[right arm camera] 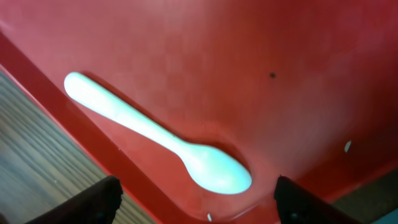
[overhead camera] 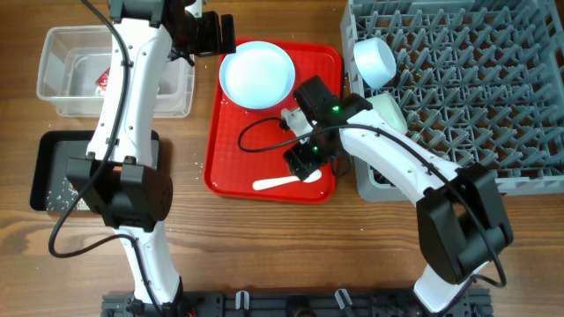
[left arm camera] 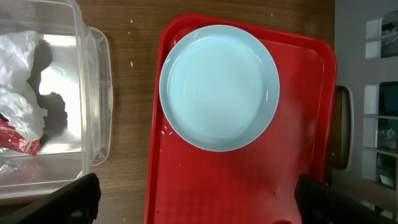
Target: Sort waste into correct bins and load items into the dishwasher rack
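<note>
A white plastic spoon [right arm camera: 155,140] lies on the red tray [right arm camera: 261,56], its bowl end near the tray's front corner. My right gripper [right arm camera: 196,208] hovers just over it, open, with the spoon bowl lying between the fingertips [right arm camera: 93,199] but untouched. In the overhead view the right gripper [overhead camera: 304,160] is above the spoon [overhead camera: 286,182]. The pale blue plate [overhead camera: 256,74] rests at the tray's far end. My left gripper [overhead camera: 207,35] is open and empty above the plate [left arm camera: 219,87]. The grey rack [overhead camera: 458,88] holds a pale blue bowl [overhead camera: 374,62] and a pale green bowl [overhead camera: 388,113].
The clear tub [overhead camera: 115,75] at the far left holds a red-and-white wrapper [left arm camera: 15,140] and white tissue [left arm camera: 15,68]. The black tray [overhead camera: 48,167] at the left has rice grains in it. The left arm's elbow partly covers it.
</note>
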